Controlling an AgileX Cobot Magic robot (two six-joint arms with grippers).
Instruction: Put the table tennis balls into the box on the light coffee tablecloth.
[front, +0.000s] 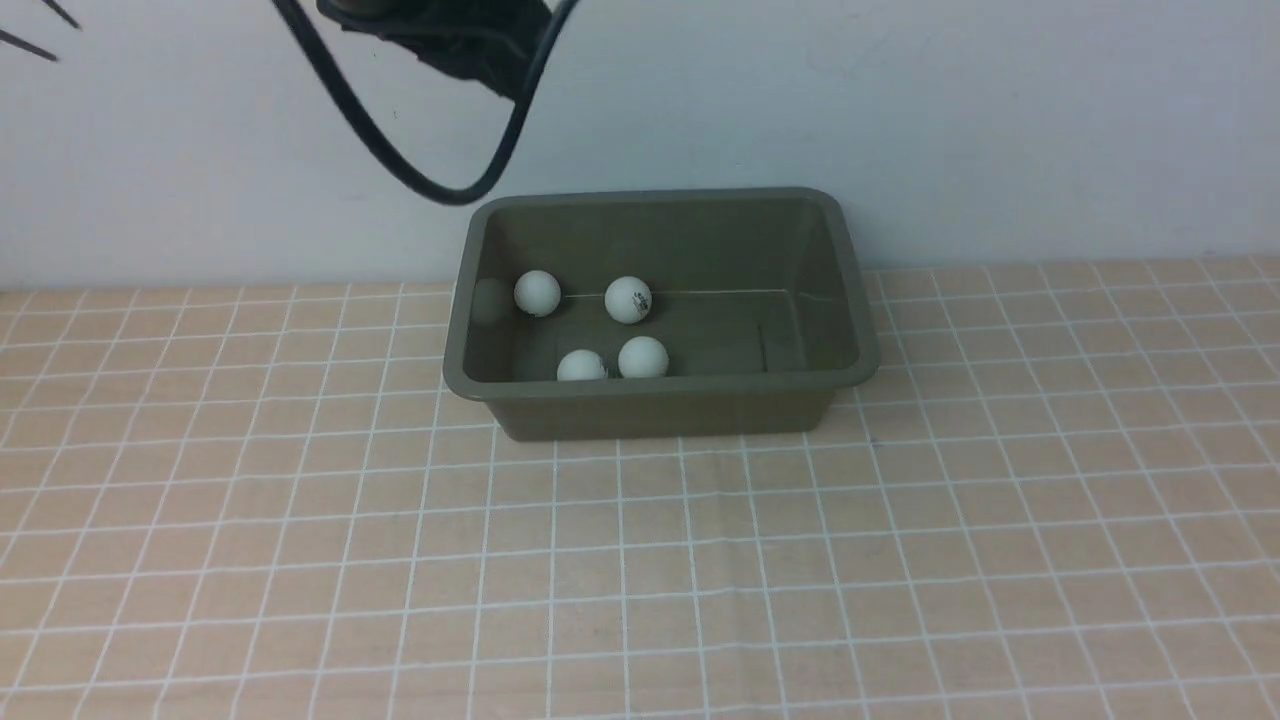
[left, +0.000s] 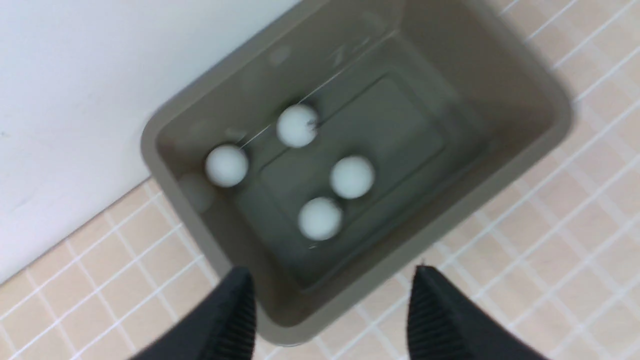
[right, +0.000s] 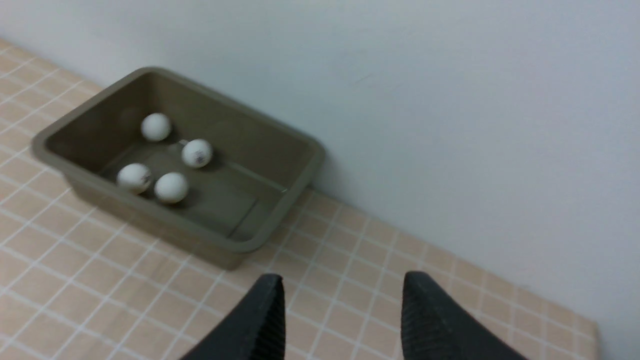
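- The olive-green box (front: 660, 410) stands on the light coffee tablecloth (front: 640, 580) at the far side of the desk. Its back rim is close to the white wall (front: 1000, 120); whether they touch cannot be told.
- All four table tennis balls (front: 537, 293) lie inside the box, in its left half, and the logo ball (front: 628, 300) is near the back wall. The right half of the box floor is open.
- Open cloth stretches in front of the box and on both sides of it.
- The left claw (left: 331, 272) hangs above the box's left end, jaws spread wide, holding nothing.
- The right claw (right: 344, 277) hovers over the cloth well to the right of the box, open less wide, and empty.
- In the front view only a dark arm part (front: 450, 40) and a looping cable (front: 400, 170) enter at the top edge.
- The near rim hides the bottom of the front-left ball (front: 581, 366).
- The left wrist view is blurred.
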